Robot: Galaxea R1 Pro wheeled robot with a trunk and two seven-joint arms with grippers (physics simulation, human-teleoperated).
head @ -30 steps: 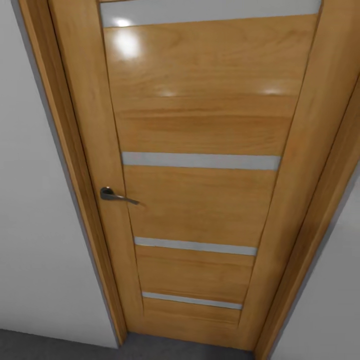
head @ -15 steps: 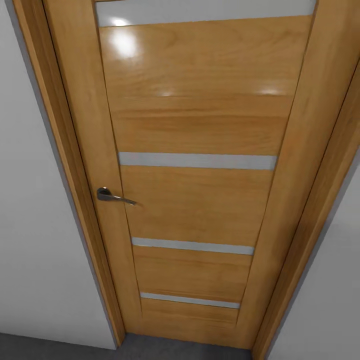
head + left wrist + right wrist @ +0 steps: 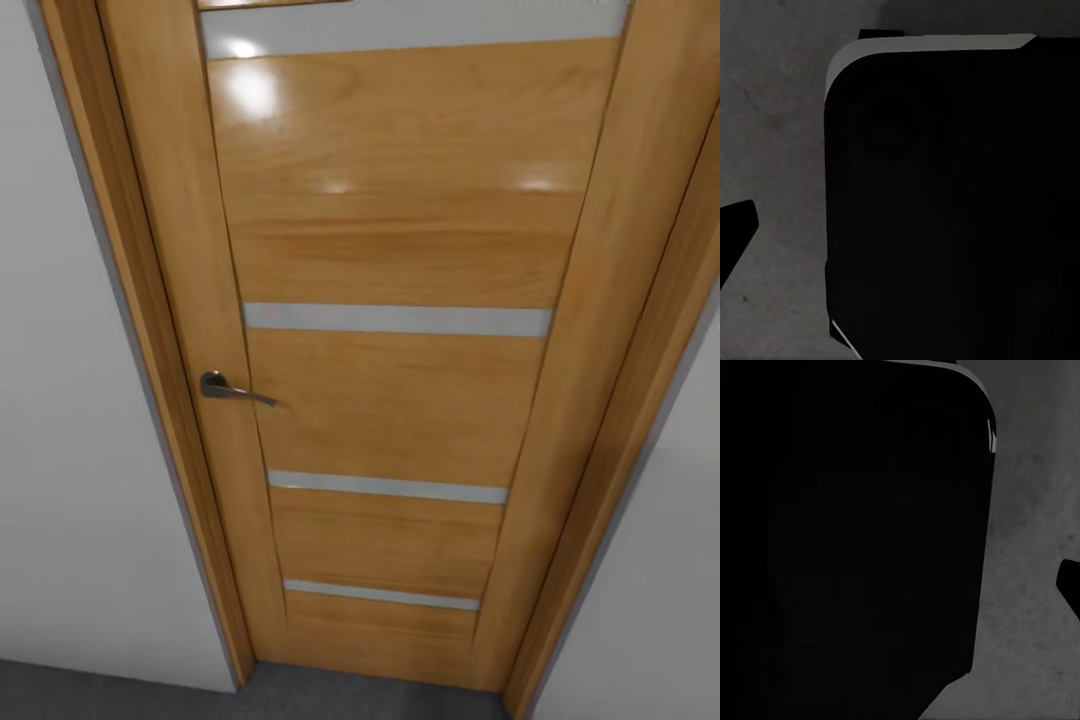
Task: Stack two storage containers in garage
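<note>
Containers were unseen as the robot faced a shut door (image 3: 400,400); I judged them light, stiff, rim-gripped; claw states I could not tell.

A strip of dark grey concrete floor (image 3: 100,690) runs below the closed wooden door (image 3: 390,400) (handle at its left side), meeting the door's foot. In both wrist views the same rough grey floor (image 3: 772,150) lies under a black rounded body (image 3: 945,210).

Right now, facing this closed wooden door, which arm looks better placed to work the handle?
Probably the left: the handle sits on the door's left edge, the robot's left side. Neither wrist view shows its arm raised; both look at grey floor.
</note>
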